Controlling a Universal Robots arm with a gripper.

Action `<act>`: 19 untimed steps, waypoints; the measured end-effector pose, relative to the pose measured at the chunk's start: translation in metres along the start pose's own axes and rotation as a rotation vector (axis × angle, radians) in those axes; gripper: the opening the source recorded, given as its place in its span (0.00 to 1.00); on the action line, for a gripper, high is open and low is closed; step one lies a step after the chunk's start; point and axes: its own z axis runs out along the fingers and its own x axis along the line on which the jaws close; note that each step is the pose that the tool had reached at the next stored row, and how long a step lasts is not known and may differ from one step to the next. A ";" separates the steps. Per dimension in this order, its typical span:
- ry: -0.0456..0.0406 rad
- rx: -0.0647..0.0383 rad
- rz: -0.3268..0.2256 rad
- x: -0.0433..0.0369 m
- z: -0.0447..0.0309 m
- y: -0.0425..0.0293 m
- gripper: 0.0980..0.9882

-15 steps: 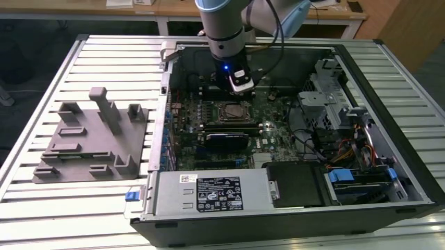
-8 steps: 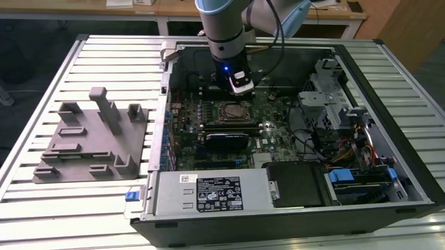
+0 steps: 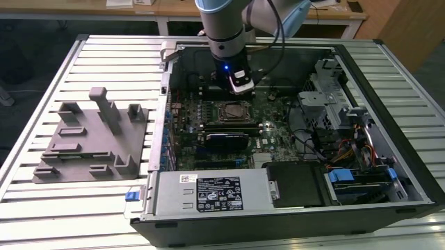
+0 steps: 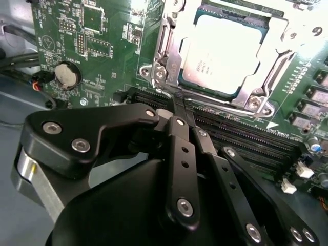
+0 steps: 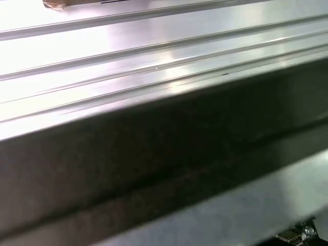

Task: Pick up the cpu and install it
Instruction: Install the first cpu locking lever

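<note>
Even room light in the exterior view, mild shadow inside the case (image 3: 389,172). Glare whites out the cpu (image 4: 221,50); the first wrist view's blurry, blown out toward 12 o'clock.

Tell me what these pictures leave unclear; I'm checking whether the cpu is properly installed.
- Gripper fingertips: in the second wrist view, their ends run together against the dark slots.
- Cpu: glare whitens its top; the socket frame covers its edges.
- Cpu seating: too small in the exterior view.

The arm (image 3: 226,31) points down at a slight slant, claw (image 4: 179,110) fingers pressed together
</note>
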 end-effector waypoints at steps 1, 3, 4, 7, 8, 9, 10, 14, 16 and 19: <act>0.0000 0.000 0.000 -0.0003 -0.0013 0.0002 0.01; 0.0000 0.000 0.000 -0.0008 -0.0038 0.0007 0.01; 0.0000 0.000 0.000 -0.0010 -0.0051 0.0009 0.01; 0.0000 0.000 0.000 -0.0018 -0.0091 0.0016 0.01; 0.0000 0.000 0.000 -0.0021 -0.0102 0.0018 0.01; 0.0000 0.000 0.000 -0.0023 -0.0113 0.0021 0.01; 0.0000 0.000 0.000 -0.0025 -0.0125 0.0023 0.01; 0.0000 0.000 0.000 -0.0034 -0.0166 0.0030 0.01; 0.0000 0.000 0.000 -0.0036 -0.0174 0.0032 0.01; 0.0000 0.000 0.000 -0.0037 -0.0182 0.0033 0.01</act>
